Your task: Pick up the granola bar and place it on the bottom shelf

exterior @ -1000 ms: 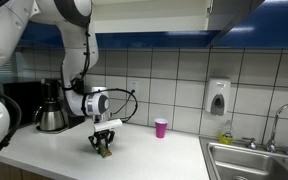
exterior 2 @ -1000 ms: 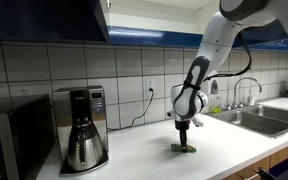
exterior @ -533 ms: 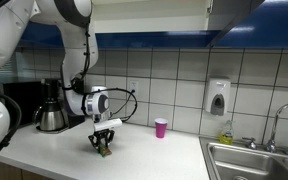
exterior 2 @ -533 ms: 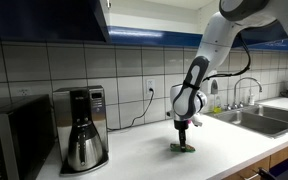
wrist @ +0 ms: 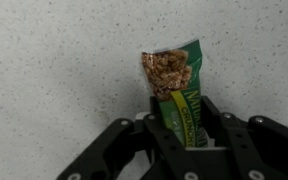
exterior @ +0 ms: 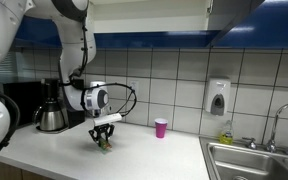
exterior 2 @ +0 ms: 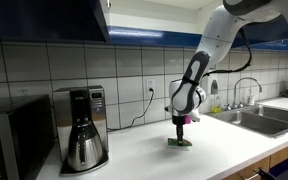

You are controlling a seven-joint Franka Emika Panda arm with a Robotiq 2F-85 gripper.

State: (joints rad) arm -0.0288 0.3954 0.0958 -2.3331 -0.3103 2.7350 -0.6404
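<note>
Since the claw (wrist: 187, 122) grips the granola bar (wrist: 172, 75) across its narrow width, the hold suits it — light, thin, crinkly. Its wrapper probably slips if held loosely.

Between the jaws, the small flat granola bar (wrist: 176, 85) has a thin green plastic wrapper, smooth and a little glossy, with a printed brown grainy part at its far end. The fingers (wrist: 216, 128) of the black gripper (wrist: 184, 128) look like matt hard plastic. Under the jaws, the white countertop (wrist: 54, 70) is matt with fine grey speckles. Behind the jaws, the white wall tiles (exterior: 174, 75) are glossy and smooth.
</note>
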